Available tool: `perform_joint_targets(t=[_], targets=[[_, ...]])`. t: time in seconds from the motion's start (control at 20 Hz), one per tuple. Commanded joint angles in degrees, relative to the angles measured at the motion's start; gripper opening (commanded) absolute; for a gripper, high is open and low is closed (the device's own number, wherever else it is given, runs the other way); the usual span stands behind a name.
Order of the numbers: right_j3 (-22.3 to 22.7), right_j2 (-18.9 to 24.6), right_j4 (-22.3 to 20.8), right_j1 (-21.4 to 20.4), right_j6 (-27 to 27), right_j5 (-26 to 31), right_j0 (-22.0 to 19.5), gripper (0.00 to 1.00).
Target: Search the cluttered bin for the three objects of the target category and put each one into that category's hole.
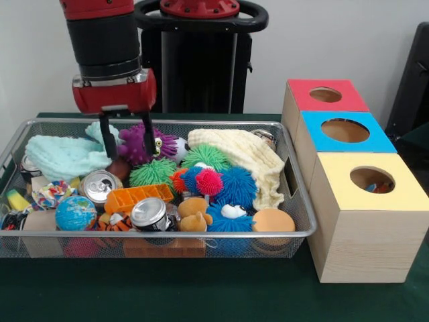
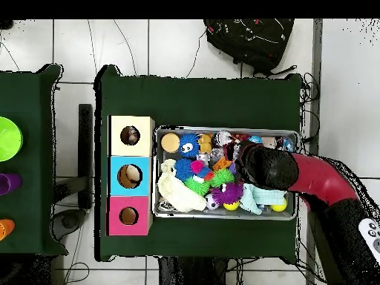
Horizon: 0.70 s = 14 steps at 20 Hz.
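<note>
A wire bin (image 1: 221, 235) holds a jumble of toys, cans and cloths. My gripper (image 1: 131, 153) hangs over its far left part, open, with the right finger in front of a purple spiky toy (image 1: 139, 142) and the left finger to the left of it; whether they touch it I cannot tell. Around it lie green spiky balls (image 1: 153, 173), a blue spiky ball (image 1: 236, 185), a red spiky ball (image 1: 209, 181) and two cans (image 1: 99, 184). Three wooden boxes stand beside the bin, topped red (image 1: 298, 94), blue (image 1: 315, 127) and yellow (image 1: 335, 180), each with a round hole. From overhead the arm (image 2: 267, 168) hides the gripper.
A cream cloth (image 1: 244, 157) and a mint cloth (image 1: 67, 155) drape over the bin's far side. An orange tray (image 1: 137, 196), a globe ball (image 1: 75, 213) and a brown teddy (image 1: 194, 213) lie near the front. Something colourful shows inside the yellow box's hole (image 1: 379, 186).
</note>
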Motion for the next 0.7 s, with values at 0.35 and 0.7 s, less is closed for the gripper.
perform_joint_targets(t=[0.35, 0.7], targets=[[-0.09, 12.86, -8.49, -0.65, -27.56, 16.04, -7.20, 1.00], [-9.97, 13.31, -15.66, 6.54, -32.13, 15.31, -5.06, 1.00]])
